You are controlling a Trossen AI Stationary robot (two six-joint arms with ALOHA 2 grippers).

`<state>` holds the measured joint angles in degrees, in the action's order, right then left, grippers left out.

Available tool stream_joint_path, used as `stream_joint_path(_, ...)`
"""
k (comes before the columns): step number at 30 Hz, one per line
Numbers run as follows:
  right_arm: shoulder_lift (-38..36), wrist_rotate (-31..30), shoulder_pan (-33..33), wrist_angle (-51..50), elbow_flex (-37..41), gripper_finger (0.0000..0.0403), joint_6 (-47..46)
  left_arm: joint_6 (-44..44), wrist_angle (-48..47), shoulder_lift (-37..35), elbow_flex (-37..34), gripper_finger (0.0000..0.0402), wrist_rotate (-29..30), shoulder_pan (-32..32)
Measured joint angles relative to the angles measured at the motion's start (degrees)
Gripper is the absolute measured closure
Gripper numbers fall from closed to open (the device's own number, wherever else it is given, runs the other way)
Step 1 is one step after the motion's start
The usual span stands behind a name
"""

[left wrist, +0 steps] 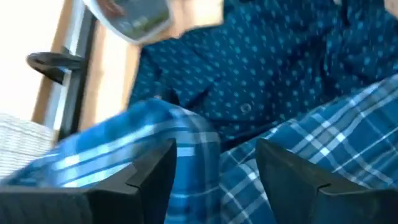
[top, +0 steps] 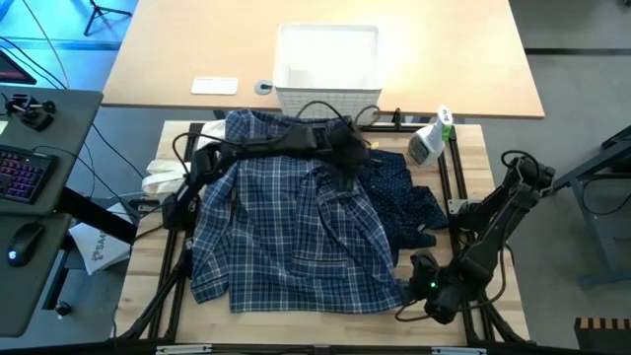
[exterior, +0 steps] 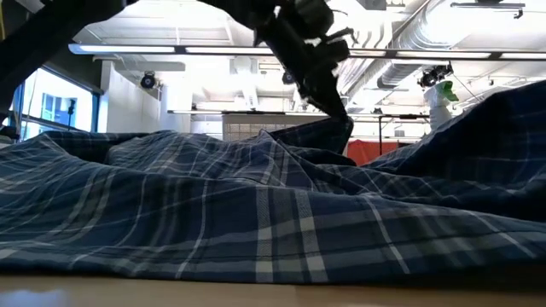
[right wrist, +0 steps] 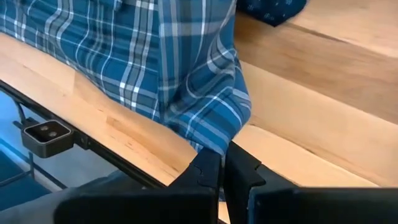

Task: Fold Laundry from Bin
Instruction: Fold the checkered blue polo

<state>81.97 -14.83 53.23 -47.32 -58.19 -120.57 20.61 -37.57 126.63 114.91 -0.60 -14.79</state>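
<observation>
The blue-white plaid shirt (top: 286, 227) lies spread over the wooden table (top: 473, 148). A navy dotted garment lies at its right, partly under it. My left gripper (top: 347, 150) reaches over the shirt's far right part. In the left wrist view it is open (left wrist: 214, 180), its fingers on either side of a raised plaid fold (left wrist: 180, 134). My right gripper (top: 426, 286) is at the table's near right corner, shut on the shirt. The white bin (top: 328, 67) stands on the far table. My left gripper: I cannot tell whether its open fingers touch the plaid fold between them. My right gripper (right wrist: 222, 165) pinches the shirt's near right corner (right wrist: 219, 142) between its two fingertips, coming steeply from above. The corner is drawn up off the table to the fingers, and the rest of the shirt lies on the table.
A spray bottle (top: 430, 140) stands at the table's far right. White cloth (top: 163, 177) is bunched at the left edge. A black frame rail (top: 455, 177) runs along the table's right side, and bare wood (right wrist: 311, 112) lies beside the held corner.
</observation>
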Motion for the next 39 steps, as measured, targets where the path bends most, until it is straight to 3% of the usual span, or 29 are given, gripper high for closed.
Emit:
stream_joint_path(3, 0.00, 0.00, 0.12, 0.82, 0.00, 0.0403, -0.39, -0.39, -0.09, 1.69, -0.02, 0.0243, 3.14, -0.05)
stream_joint_path(5, 0.00, 0.00, 0.23, 1.13, 0.00, 0.0403, -0.42, 0.06, 0.32, 1.74, -0.02, 0.0290, 4.69, -0.25)
stream_joint_path(7, 0.00, 0.00, 0.41, 1.18, 0.00, 0.0403, -0.42, 0.67, 2.09, 1.07, 0.02, 0.0354, 3.90, -0.53)
stream_joint_path(9, 0.00, 0.15, 0.87, 1.08, 0.00, 0.0403, -0.44, 0.48, 2.29, 0.59, 0.66, 0.0387, 2.55, -1.02)
stream_joint_path(19, 3.95, 8.02, 8.79, 3.83, 0.00, 0.0403, -7.54, 0.96, -1.40, -1.57, 20.03, 0.0401, -1.36, -4.18)
stream_joint_path(23, 7.44, 10.04, 9.89, 9.75, 0.00, 0.0403, -7.97, 3.30, -7.38, -2.66, 18.25, 0.0401, -0.31, -9.15)
stream_joint_path(30, 13.62, 8.98, 7.64, 18.71, 0.00, 0.0403, -7.61, 3.96, -13.51, -2.81, 12.52, 0.0401, -6.22, -18.21)
stream_joint_path(34, 14.56, 9.15, 5.95, 22.47, -0.02, 0.0403, -6.64, 6.84, -14.25, -2.75, 10.45, 0.0401, -3.73, -21.45)
stream_joint_path(39, 14.14, 10.00, 5.63, 18.41, -3.11, 0.0403, -6.63, 8.40, -15.53, -3.70, 10.40, 0.0401, -0.39, -24.21)
